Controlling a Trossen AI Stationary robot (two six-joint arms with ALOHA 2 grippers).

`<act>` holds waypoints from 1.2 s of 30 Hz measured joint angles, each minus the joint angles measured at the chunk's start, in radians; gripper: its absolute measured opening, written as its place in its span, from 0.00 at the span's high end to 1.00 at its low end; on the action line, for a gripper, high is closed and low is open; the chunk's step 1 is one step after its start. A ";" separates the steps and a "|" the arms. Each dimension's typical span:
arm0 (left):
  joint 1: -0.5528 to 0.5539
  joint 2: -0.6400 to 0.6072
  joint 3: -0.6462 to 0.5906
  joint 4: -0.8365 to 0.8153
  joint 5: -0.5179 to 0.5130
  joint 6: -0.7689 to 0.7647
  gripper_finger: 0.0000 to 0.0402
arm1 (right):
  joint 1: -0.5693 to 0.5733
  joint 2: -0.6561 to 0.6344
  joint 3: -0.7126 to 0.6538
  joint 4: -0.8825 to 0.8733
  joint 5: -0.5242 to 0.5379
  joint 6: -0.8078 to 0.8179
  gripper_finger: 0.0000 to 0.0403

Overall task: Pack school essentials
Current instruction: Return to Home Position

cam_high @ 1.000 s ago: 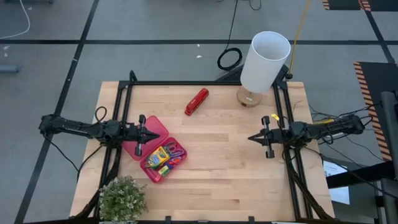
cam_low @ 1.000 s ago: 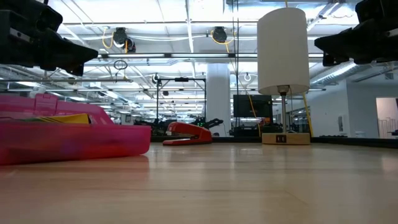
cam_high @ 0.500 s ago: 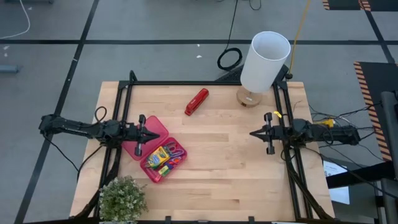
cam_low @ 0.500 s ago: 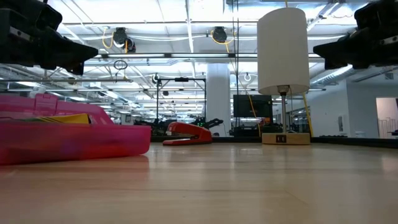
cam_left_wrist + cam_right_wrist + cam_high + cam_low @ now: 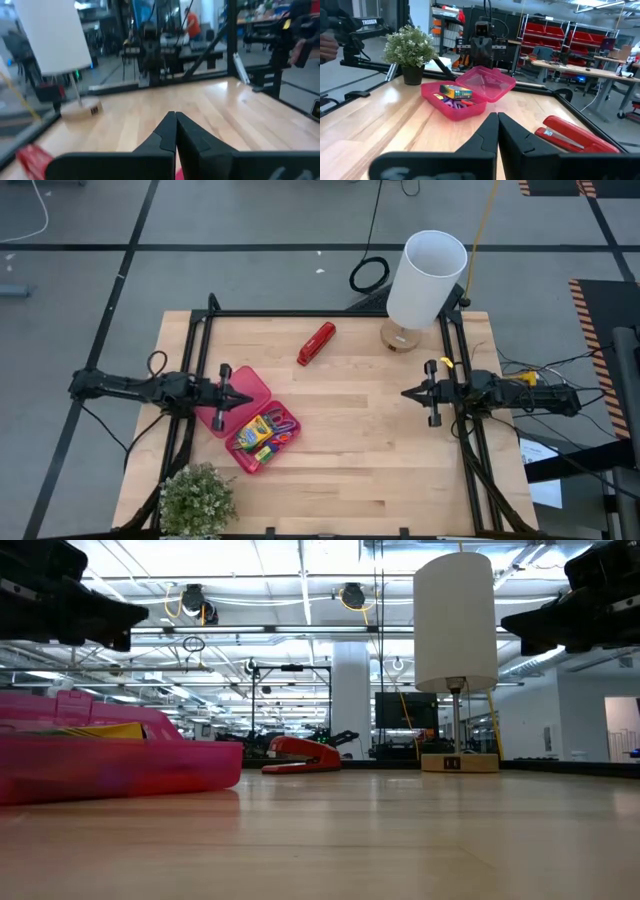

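Since one second ago the right gripper has hardly moved and still sits at middle right of the high view, fingers pressed together to a point; the left gripper has shifted only slightly toward the left. At lower left of the high view a potted plant stands on the table's near corner. Just above and right of it lies the open pink case, tray part toward centre, lid flapped open toward upper left. In the tray: green-yellow crayon box, purple-handled scissors beside it, red and small coloured bits along the lower edge, too small to sort. Left gripper hangs over the lid, fingers closed tight, holding nothing; its wrist view shows the two fingers meeting at the tip. Right wrist view looks across bare wood to the case and crayon box, own fingers shut together. Farther back, upper centre of the high view, a red stapler lies slantwise, well apart from the case. At upper right a white-shaded lamp stands near the table's far edge.
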 joint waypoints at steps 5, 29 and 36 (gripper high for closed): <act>0.011 -0.095 0.000 -0.082 0.003 0.026 0.99 | 0.000 0.000 0.000 0.000 0.000 0.001 1.00; 0.116 -0.152 0.003 -0.166 0.024 0.004 0.95 | 0.000 0.000 0.000 0.001 0.000 0.001 1.00; 0.116 -0.152 0.002 -0.166 0.024 0.004 0.92 | 0.000 0.000 0.000 0.002 0.000 0.001 1.00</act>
